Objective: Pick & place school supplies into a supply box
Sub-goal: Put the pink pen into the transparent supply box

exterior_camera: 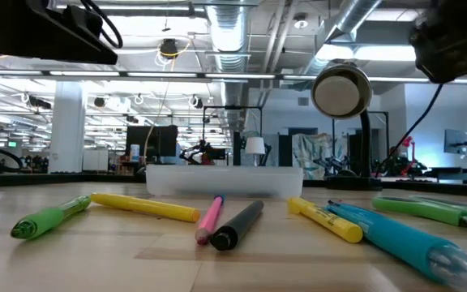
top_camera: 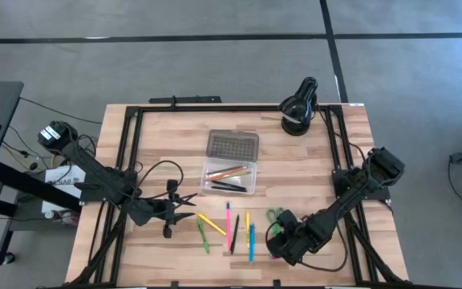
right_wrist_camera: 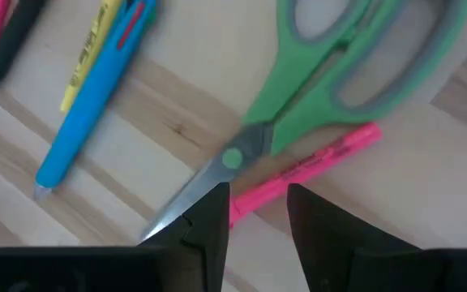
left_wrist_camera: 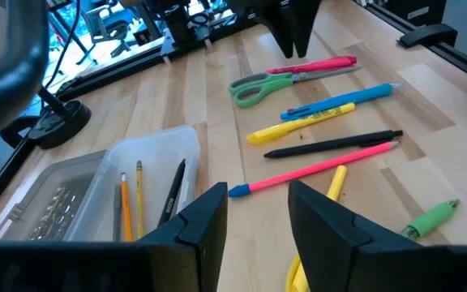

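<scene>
The clear supply box (top_camera: 231,175) lies open mid-table, its dotted lid (top_camera: 233,145) folded back, with pencils and a black pen inside (left_wrist_camera: 140,195). Several pens and markers (top_camera: 229,228) lie in a row in front of it; green scissors (top_camera: 275,215) and a pink marker (right_wrist_camera: 314,166) lie at the row's right end. My left gripper (top_camera: 181,205) is open and empty, left of the row, above the table. My right gripper (right_wrist_camera: 256,207) is open and low over the scissors' blades (right_wrist_camera: 189,199). Its fingers stand on either side of the pink marker's end. My right gripper comes from above with one finger on each side of the pink marker's end (right_wrist_camera: 254,199), beside the scissors' blade tip. The marker lies flat on the table. Whether the fingers touch the marker or the blade, I cannot tell.
A black round lamp (top_camera: 299,108) stands at the far right of the table. Black frame rails (top_camera: 131,152) run along the table's left and right sides. Bare wood lies between the box and the row of pens.
</scene>
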Robot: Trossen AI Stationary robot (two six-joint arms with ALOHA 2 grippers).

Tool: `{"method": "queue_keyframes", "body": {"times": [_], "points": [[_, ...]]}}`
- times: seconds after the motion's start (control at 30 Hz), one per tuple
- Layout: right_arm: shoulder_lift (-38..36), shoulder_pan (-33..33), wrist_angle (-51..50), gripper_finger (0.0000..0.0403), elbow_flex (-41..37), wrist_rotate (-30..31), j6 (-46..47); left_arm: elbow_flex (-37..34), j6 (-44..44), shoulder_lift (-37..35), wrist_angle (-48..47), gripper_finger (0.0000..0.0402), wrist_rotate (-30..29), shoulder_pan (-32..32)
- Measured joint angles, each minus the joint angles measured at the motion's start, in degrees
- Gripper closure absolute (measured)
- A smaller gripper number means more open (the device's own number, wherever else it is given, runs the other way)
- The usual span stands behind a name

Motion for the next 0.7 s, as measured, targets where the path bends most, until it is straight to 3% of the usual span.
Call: {"method": "queue_keyframes", "body": {"times": [0.5, 0.7], "points": [[1.64, 1.43, -1.63, 0.0285, 0.13, 1.98, 4.74, 0.0, -1.14, 0.0, 0.66, 0.0275, 0.02, 0.0], [5.04, 0.36, -0.43, 0.0285, 0.31, -1.28, 4.73, 0.0, -1.38, 0.0, 0.36, 0.0275, 0.03, 0.02]]}}
